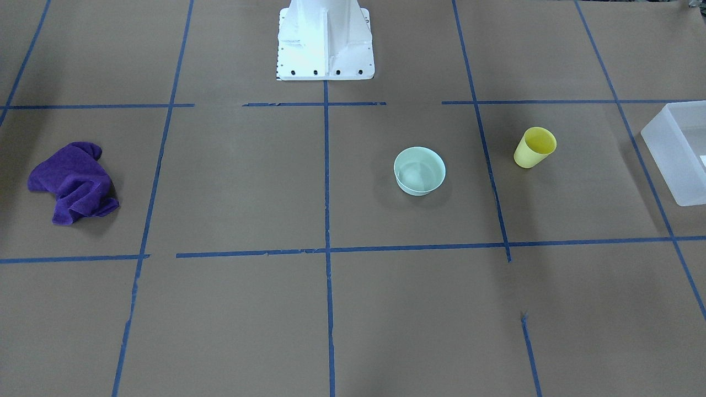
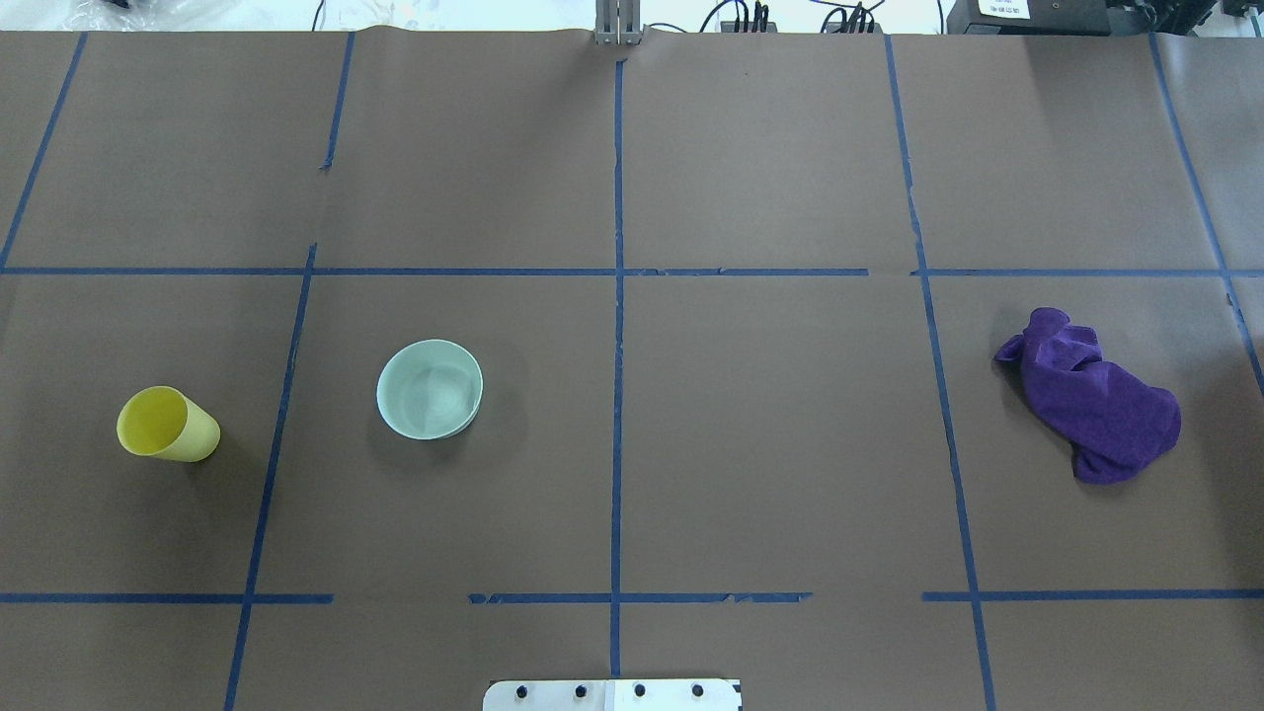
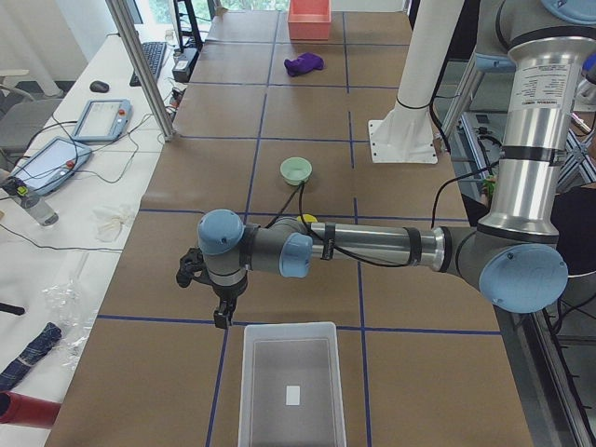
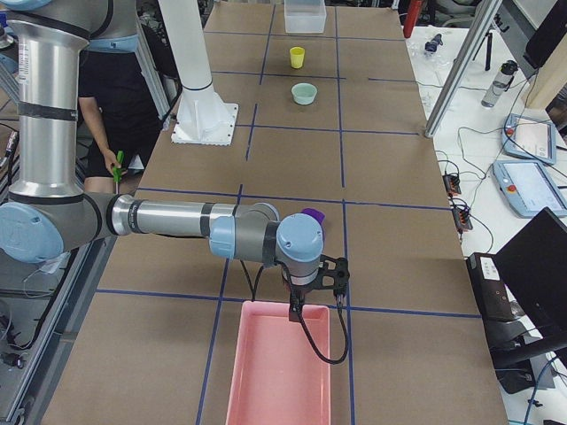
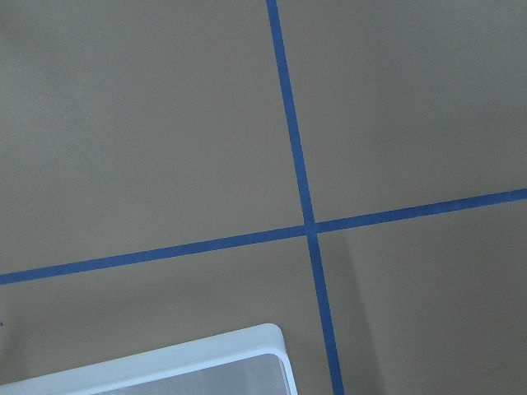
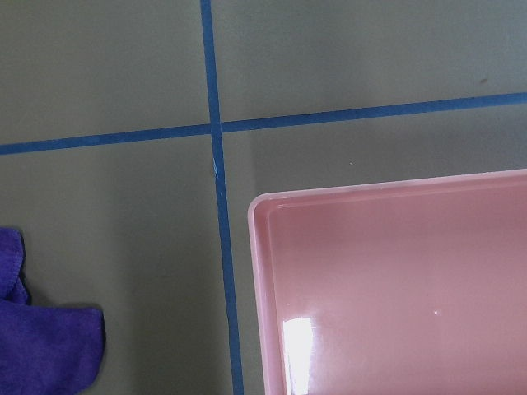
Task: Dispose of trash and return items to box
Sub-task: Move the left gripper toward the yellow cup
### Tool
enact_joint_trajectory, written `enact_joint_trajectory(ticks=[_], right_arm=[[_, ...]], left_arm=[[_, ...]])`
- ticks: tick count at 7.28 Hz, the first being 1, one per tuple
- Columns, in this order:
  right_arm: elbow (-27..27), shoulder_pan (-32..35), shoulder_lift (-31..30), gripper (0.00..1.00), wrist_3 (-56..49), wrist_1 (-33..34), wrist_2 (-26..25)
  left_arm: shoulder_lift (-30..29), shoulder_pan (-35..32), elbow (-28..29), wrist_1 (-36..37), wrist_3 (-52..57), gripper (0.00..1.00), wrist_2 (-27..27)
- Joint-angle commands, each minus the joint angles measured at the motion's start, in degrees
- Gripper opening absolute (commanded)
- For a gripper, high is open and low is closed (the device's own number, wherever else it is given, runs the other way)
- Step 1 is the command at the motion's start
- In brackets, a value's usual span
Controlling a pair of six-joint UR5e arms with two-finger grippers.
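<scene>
Yellow cup (image 2: pixel 168 425) and mint-green bowl (image 2: pixel 430 389) stand mouth-up and apart on the brown table (image 2: pixel 770 444). In the overhead view the cup is at 9 o'clock of the bowl, and in the front-facing view the frosted box (image 1: pixel 670 162) lies at 3 o'clock of the cup. Left gripper (image 3: pixel 222 315) hangs at 11 o'clock of the box in the left side view; right gripper (image 4: pixel 296 312) hangs over the 12 o'clock rim of a pink tray (image 4: pixel 275 372), with a purple cloth (image 2: pixel 1091 407) nearby. Finger spread cannot be told for either.
</scene>
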State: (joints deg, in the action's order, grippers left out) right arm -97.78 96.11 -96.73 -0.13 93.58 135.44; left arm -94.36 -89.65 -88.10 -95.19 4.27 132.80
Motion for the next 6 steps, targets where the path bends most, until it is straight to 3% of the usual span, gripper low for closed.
enact_joint_trajectory(ticks=[1, 3, 4, 6], right_arm=[[-0.22, 0.04, 0.23, 1.0, 0.22, 0.19, 0.09], [-0.13, -0.05, 0.23, 1.0, 0.31, -0.16, 0.09], [-0.31, -0.05, 0.23, 1.0, 0.31, -0.16, 0.18], [-0.66, -0.05, 0.58, 1.0, 0.39, -0.24, 0.44]], left_arm=[[-0.12, 0.0, -0.49, -0.52, 0.04, 1.0, 0.0], [-1.26, 0.17, -3.46, -2.27, -0.22, 1.0, -0.09], [-1.53, 1.74, -9.23, -2.45, -0.23, 1.0, -0.35], [-2.4, 3.94, -11.83, -6.73, -1.35, 1.0, 1.22]])
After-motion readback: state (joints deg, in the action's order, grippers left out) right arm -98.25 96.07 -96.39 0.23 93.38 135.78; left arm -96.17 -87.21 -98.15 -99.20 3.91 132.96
